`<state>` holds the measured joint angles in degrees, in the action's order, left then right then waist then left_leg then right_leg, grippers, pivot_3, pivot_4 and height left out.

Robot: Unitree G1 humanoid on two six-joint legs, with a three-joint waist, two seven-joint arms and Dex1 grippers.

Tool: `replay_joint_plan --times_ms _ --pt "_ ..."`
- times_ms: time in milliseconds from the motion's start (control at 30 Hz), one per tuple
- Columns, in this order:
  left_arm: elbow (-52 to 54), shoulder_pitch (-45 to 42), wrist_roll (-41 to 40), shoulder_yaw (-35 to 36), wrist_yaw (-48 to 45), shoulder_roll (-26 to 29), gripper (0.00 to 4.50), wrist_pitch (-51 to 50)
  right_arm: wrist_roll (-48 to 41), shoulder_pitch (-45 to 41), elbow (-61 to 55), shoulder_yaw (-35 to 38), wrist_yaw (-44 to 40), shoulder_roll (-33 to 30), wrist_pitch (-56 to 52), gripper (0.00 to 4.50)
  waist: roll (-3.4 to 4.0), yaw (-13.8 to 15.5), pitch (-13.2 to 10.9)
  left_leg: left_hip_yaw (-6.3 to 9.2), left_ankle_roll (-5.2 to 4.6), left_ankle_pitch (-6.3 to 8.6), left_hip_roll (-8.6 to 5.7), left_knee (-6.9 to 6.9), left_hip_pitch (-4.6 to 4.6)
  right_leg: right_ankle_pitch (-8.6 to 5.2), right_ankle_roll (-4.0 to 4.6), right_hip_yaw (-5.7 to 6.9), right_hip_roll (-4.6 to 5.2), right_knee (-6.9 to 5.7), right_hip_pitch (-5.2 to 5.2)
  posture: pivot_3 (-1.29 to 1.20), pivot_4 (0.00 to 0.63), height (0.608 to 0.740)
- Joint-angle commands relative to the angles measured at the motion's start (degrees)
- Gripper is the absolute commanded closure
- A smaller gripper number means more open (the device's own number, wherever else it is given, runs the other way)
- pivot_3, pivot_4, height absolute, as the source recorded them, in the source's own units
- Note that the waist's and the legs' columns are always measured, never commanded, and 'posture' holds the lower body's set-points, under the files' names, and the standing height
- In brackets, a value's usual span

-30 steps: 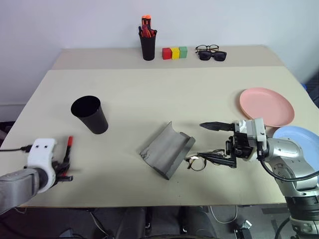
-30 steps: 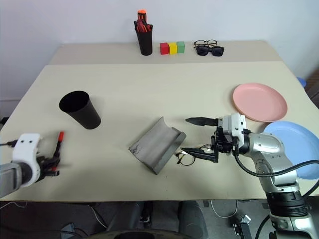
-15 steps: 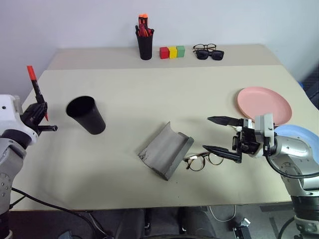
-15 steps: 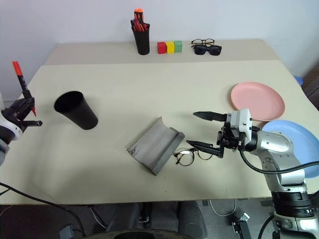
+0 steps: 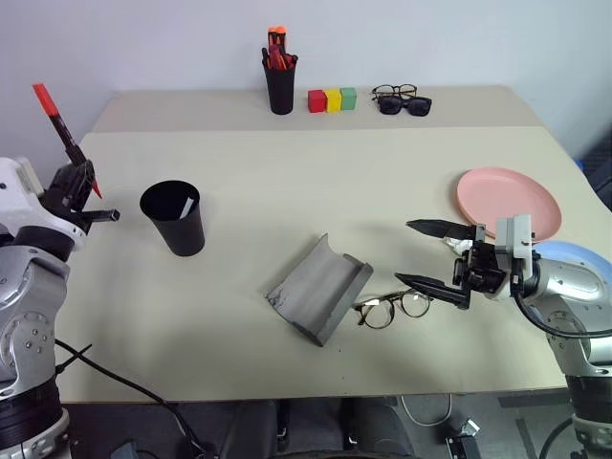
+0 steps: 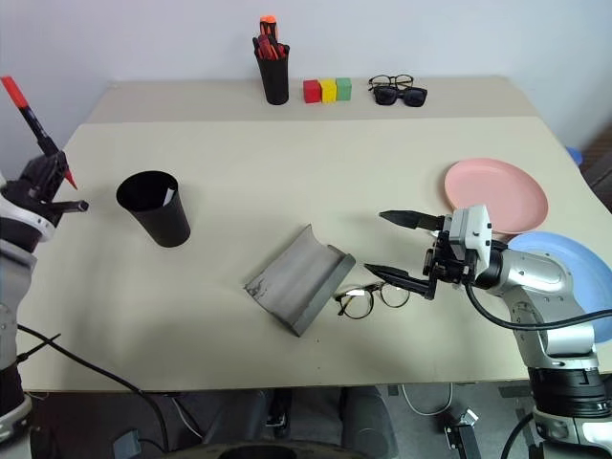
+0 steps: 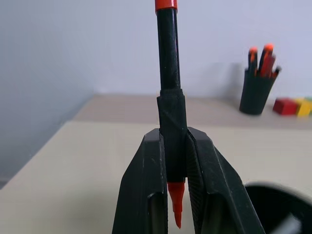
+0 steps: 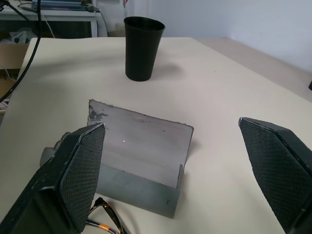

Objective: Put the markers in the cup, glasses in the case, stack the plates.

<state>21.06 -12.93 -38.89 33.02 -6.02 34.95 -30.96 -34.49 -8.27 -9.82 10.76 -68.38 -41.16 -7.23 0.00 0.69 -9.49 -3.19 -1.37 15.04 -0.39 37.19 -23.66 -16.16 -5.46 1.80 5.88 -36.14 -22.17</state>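
On the beige tabletop [image 5: 287, 182], the open grey case [image 5: 320, 287] lies near the middle of the front edge, its hollow facing up. By the right edge sits the pink plate [image 5: 507, 203], and the light blue plate [image 6: 583, 287] lies just in front of it at the front right corner, partly hidden by the right arm. The black cup [image 5: 174, 217] stands upright towards the left edge, with a small pale patch showing inside it. Along the back edge stand a narrow black pen pot [image 5: 281, 84] full of red-orange pens, three small blocks [image 5: 333, 99] in red, yellow and green beside it, and two further pairs of spectacles [image 5: 404, 99] to the right of the blocks.

The right gripper [image 5: 432, 256] hovers level between the case and the plates, its two fingers spread wide with nothing between them. The glasses [image 5: 392, 308] lie on the tabletop just beside the case's right end, under and just in front of the lower finger; I cannot tell whether it touches them.

The left gripper [image 5: 81, 191] is raised off the left edge, left of the cup, fingers clamped on the red marker [image 5: 59, 124], which sticks up tilted from the grip.
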Motion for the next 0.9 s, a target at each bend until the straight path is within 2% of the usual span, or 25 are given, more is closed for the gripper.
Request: replay_joint_plan --times_ms 33,133,267,467,667,900 --pt "1.61 -4.37 -2.00 2.30 -0.30 0.32 4.47 2.07 -0.53 -0.72 -0.75 1.53 0.44 -0.43 -0.01 0.00 -0.03 -0.01 -0.01 0.00 0.00 0.00 0.00 0.01 0.00 0.00 0.00 0.00 0.00 0.00 0.01 0.00 0.150 0.740" --pt "3.70 -5.68 -3.95 -0.14 -3.23 0.06 4.47 1.71 -0.54 -1.07 -0.41 1.56 0.72 -0.41 -0.04 0.00 -0.03 -0.07 0.00 -0.01 0.00 -0.01 -0.01 0.02 0.00 0.01 -0.01 0.00 -0.02 0.00 0.02 0.00 0.150 0.740" --pt "7.20 -1.92 -2.49 -3.74 -6.52 -1.26 4.47 2.83 -0.79 -0.93 -0.57 1.89 1.05 -0.46 -0.15 0.00 -0.03 -0.13 0.00 -0.02 0.03 -0.03 -0.01 0.02 0.00 0.01 -0.02 0.00 -0.04 -0.02 0.02 0.00 0.150 0.740" --pt "7.50 5.16 8.74 -11.04 -10.27 -3.21 4.47 11.48 -1.01 -0.37 -0.97 2.37 1.81 -0.20 -0.35 0.00 -0.07 -0.10 -0.02 -0.02 0.02 -0.03 0.01 0.02 0.01 0.01 -0.01 0.00 -0.08 -0.02 0.03 0.00 0.150 0.740" --pt "4.65 5.90 13.90 -12.45 -10.57 -5.98 4.47 16.88 -1.29 0.66 -1.90 2.87 2.45 -0.06 -0.37 0.00 -0.09 0.02 -0.02 0.00 -0.02 -0.01 0.01 0.07 0.01 0.00 0.00 0.00 -0.04 0.00 0.08 0.00 0.150 0.740" --pt "3.52 6.08 15.04 -11.78 -11.12 -7.07 4.47 17.74 -1.50 1.29 -2.40 3.64 2.78 -0.26 -0.41 0.00 -0.09 -0.03 -0.01 0.01 -0.02 -0.01 0.02 0.06 0.01 0.00 -0.01 0.00 -0.05 -0.01 0.06 0.00 0.150 0.740"
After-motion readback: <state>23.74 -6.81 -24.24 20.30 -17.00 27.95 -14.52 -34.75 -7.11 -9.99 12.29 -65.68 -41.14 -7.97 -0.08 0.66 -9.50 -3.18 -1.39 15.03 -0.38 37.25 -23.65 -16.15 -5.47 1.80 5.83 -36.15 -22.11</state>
